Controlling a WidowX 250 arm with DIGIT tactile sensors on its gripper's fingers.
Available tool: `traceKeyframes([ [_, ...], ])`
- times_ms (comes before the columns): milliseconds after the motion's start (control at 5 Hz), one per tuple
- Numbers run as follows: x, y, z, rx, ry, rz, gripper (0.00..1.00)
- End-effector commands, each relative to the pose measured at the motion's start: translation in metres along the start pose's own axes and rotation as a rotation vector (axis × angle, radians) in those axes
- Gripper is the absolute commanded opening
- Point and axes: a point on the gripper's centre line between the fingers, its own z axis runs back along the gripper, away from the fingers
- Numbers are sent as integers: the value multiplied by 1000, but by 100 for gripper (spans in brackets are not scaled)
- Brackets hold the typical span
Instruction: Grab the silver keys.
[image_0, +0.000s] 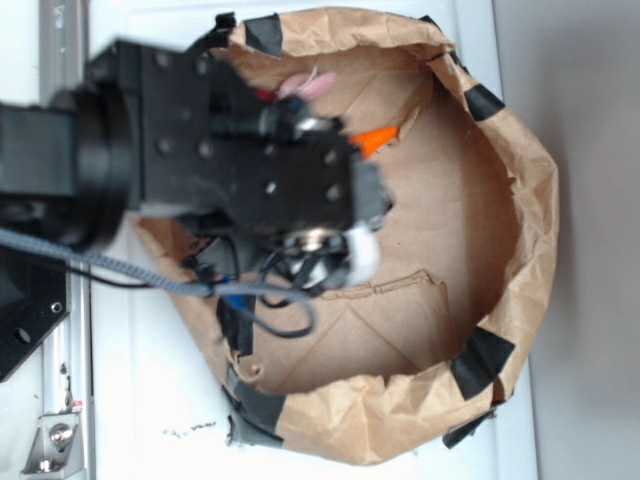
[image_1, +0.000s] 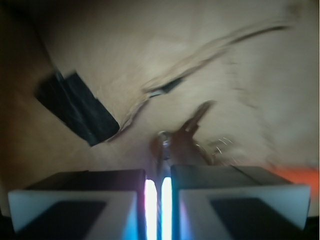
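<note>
**Keys hang from the closed tool tips**

In the wrist view we see the tool (image_1: 158, 200) with its pads nearly together, only a thin bright slit between them, and the keys are pinched there. The silver keys (image_1: 182, 137) hang from the tips, clear of the brown paper (image_1: 150, 45), long axis running away and slightly rightward. An orange carrot (image_1: 297, 175) lies to the right.
</note>
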Motion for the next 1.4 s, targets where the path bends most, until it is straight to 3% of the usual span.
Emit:
traceKeyframes([
  [0, 18, 0, 110, -50, -171, 107, 0],
  [400, 29, 3, 85, -30, -96, 145, 0],
  [600, 27, 5, 79, -20, -89, 181, 0],
  [1200, 29, 16, 66, 91, -65, 398, 0],
])
